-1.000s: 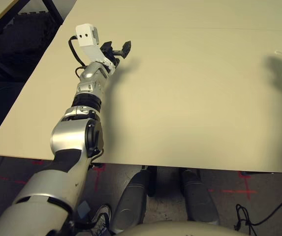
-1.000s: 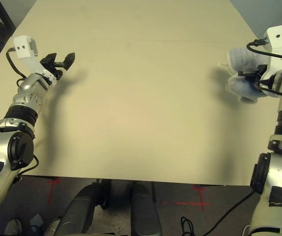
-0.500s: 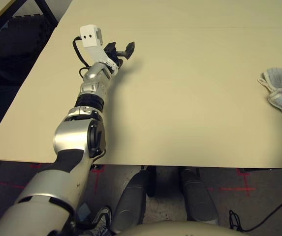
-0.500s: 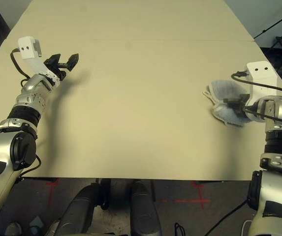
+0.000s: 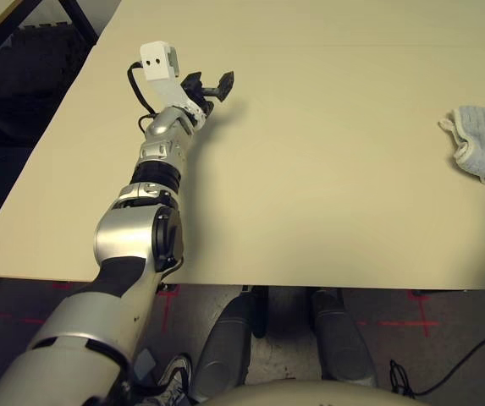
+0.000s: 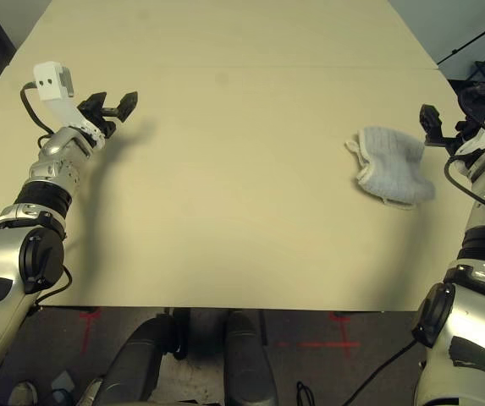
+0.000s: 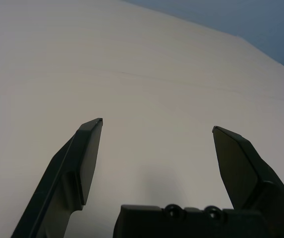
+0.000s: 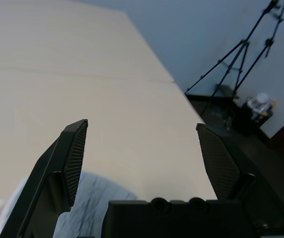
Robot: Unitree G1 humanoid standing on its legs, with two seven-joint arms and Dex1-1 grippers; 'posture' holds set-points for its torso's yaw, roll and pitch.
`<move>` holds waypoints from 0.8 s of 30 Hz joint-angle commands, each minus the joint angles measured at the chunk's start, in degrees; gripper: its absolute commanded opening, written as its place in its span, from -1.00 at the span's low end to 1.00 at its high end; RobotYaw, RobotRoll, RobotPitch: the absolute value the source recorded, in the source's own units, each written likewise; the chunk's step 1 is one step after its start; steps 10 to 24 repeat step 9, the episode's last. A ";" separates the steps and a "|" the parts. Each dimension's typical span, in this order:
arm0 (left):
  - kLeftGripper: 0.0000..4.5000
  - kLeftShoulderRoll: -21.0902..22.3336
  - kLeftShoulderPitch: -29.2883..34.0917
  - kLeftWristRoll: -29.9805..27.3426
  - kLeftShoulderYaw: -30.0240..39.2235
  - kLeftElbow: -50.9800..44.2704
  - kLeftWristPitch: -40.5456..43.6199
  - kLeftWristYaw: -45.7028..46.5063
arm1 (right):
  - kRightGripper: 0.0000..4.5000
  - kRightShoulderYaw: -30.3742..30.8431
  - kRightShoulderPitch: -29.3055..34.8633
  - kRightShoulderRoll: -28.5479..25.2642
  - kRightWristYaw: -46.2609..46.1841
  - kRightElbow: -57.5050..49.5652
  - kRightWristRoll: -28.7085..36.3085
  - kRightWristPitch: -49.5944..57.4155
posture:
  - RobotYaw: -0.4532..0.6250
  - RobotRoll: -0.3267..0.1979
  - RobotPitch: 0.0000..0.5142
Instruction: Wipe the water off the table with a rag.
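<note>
Rag of soft pale blue-grey terry cloth [image 6: 388, 174] lies crumpled near the right edge of the pale beige table [image 6: 242, 186]. Our right gripper [image 6: 447, 124] and left gripper [image 6: 112, 105] both gape empty; we should regrip the cloth squarely.

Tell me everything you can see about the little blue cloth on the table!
The rag is a small, soft, pale blue-grey cloth that looks like terry towel, with a whitish stitched edge. It lies crumpled and folded over itself on the table, near the table's right side. Nothing holds it: the right gripper is open just beyond it, not touching. In the right wrist view a corner of it shows beneath the fingers.
</note>
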 commanded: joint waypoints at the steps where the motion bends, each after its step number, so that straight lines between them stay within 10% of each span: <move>1: 1.00 0.34 1.46 1.17 0.15 1.24 -3.75 4.08 | 0.99 0.76 -0.76 -0.62 1.40 8.19 -0.93 -6.79 | -0.36 0.25 0.14; 24: 1.00 -0.27 1.44 0.34 0.87 2.74 -4.99 6.81 | 0.99 0.01 -2.01 -0.93 2.68 14.97 0.46 -11.22 | -0.37 0.25 0.05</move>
